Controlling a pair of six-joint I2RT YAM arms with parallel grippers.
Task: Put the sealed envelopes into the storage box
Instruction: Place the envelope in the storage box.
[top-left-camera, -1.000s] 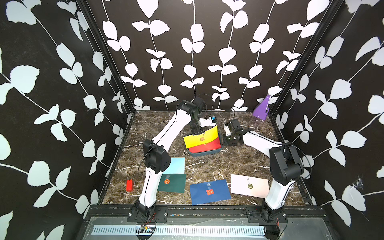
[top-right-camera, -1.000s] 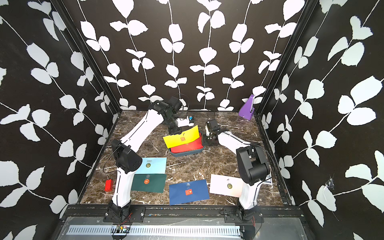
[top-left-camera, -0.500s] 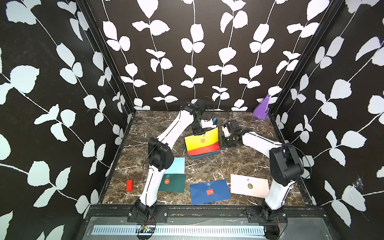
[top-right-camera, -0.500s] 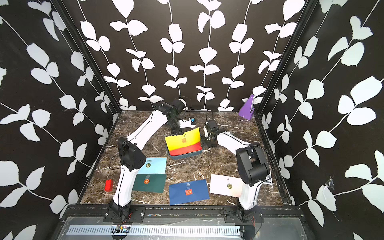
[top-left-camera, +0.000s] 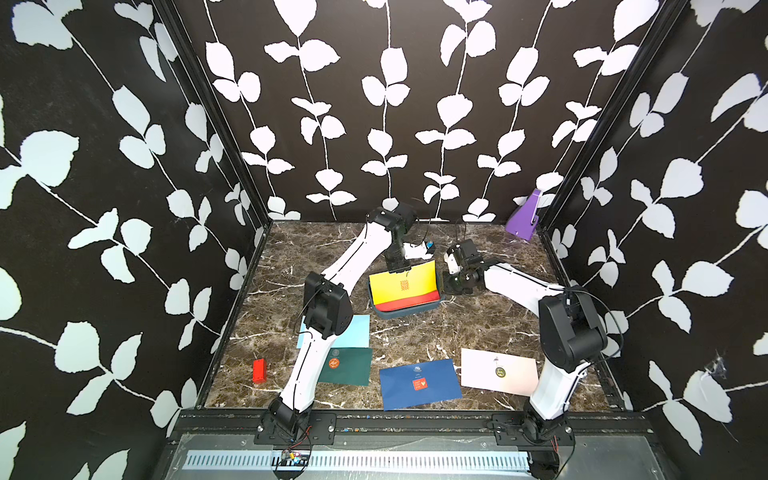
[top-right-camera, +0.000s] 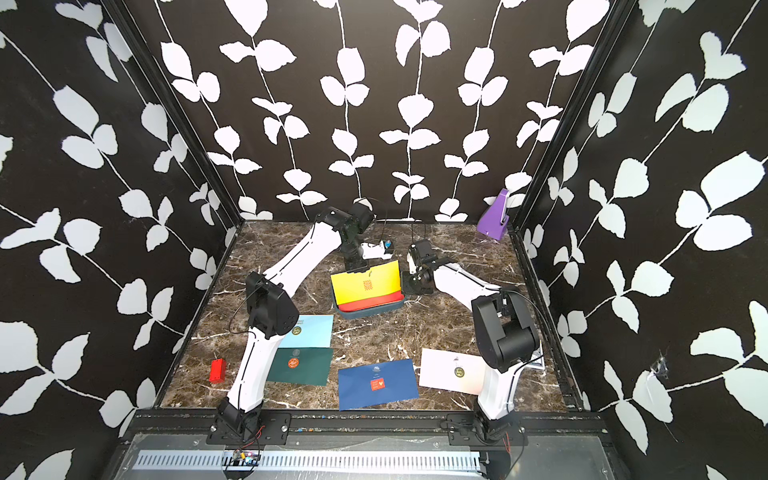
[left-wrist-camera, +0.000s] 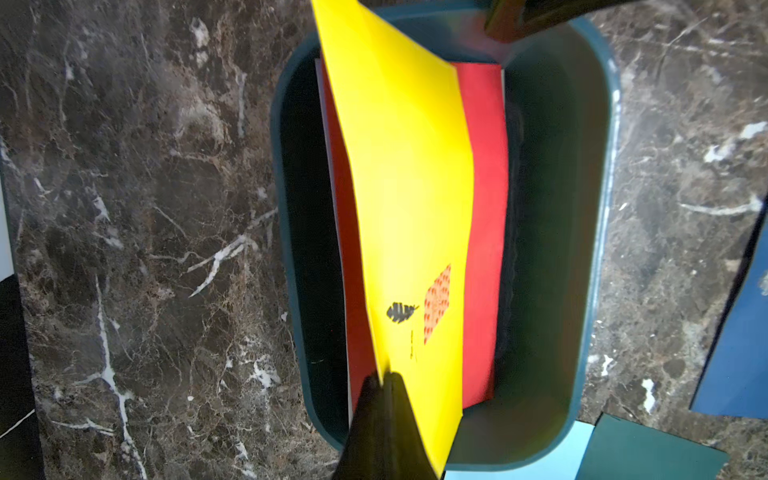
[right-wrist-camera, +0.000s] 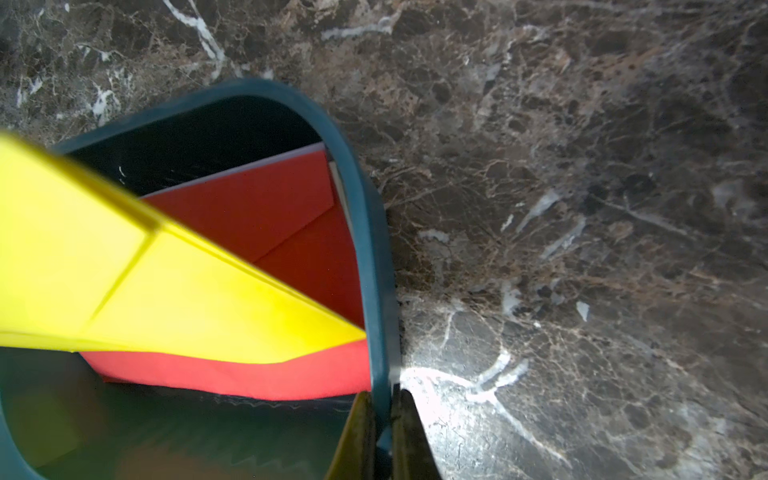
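The yellow envelope (left-wrist-camera: 407, 187), judged light and limp, is pinched edgewise between the left fingers (left-wrist-camera: 386, 399). The storage box (right-wrist-camera: 374, 249) is clamped by its rim between the right fingers (right-wrist-camera: 363, 424).

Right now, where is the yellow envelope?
In both top views the yellow envelope stands tilted in the storage box at the back middle of the marble table. It is over the red envelope, its upper edge pinched by the left gripper.

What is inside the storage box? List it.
A red envelope lies flat; the yellow envelope, held by the left gripper, leans in over it. A pale edge shows beneath; anything lower is covered.
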